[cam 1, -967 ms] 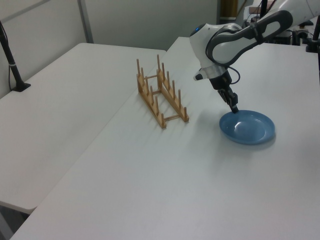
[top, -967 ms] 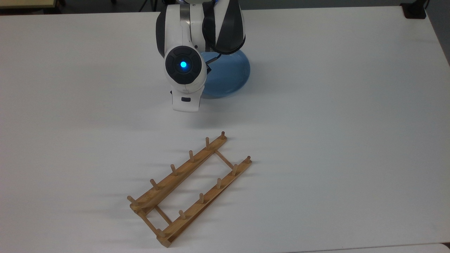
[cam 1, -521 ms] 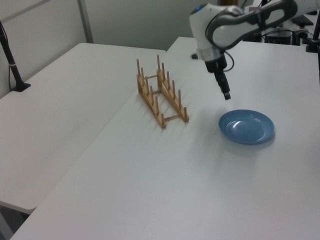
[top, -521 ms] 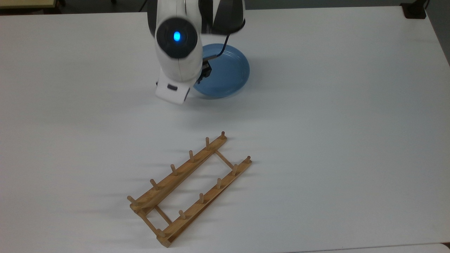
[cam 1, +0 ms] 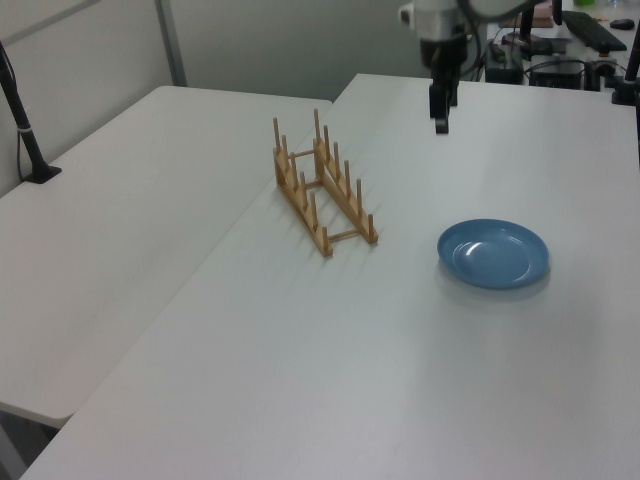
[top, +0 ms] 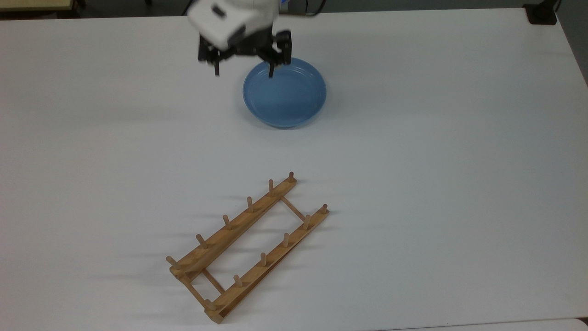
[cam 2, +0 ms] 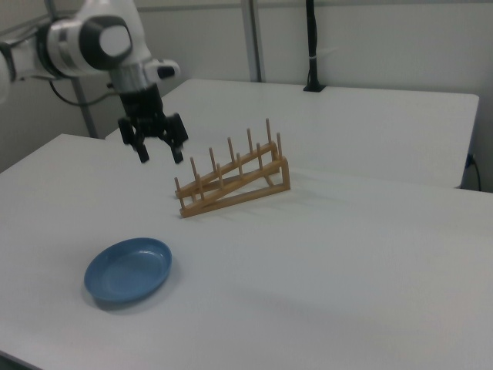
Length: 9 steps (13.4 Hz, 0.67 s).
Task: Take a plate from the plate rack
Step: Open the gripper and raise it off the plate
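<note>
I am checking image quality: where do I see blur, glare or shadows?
Top view: the arm's white housing above the hand is motion-blurred; the plate rack casts faint streaked shadows. Left view: a bright glare patch sits inside the blue plate.

A broad white table (top: 436, 161) carries the scene. In the left view, a second white table (cam 1: 110, 210) adjoins it toward nine o'clock, a narrow seam running between them. On that second table a black pole (cam 1: 20, 110) stands upright on a small black foot at about ten o'clock. In the right view, a black pole (cam 2: 311, 46) rises at twelve o'clock, with grey upright posts (cam 2: 252, 38) just beside it against the pale wall (cam 2: 400, 42).
</note>
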Tool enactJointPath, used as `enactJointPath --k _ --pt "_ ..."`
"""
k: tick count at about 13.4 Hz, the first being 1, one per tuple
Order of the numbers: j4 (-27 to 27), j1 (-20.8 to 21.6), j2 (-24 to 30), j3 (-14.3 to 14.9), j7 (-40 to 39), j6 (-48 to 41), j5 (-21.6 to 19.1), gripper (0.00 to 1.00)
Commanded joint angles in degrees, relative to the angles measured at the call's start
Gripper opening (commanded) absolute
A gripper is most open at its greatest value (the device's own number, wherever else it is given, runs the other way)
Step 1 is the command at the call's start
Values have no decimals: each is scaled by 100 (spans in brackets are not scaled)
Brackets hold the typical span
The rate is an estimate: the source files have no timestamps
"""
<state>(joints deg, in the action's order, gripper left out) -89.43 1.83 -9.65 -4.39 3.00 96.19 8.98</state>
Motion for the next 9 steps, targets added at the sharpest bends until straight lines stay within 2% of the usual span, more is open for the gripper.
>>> enactJointPath --k 1,3,9 --pt "-259 -16 691 79 412 -4 -71 100" --pt "-276 -173 823 157 421 -30 -465 100" --pt "-329 -192 815 175 421 -197 -494 100"
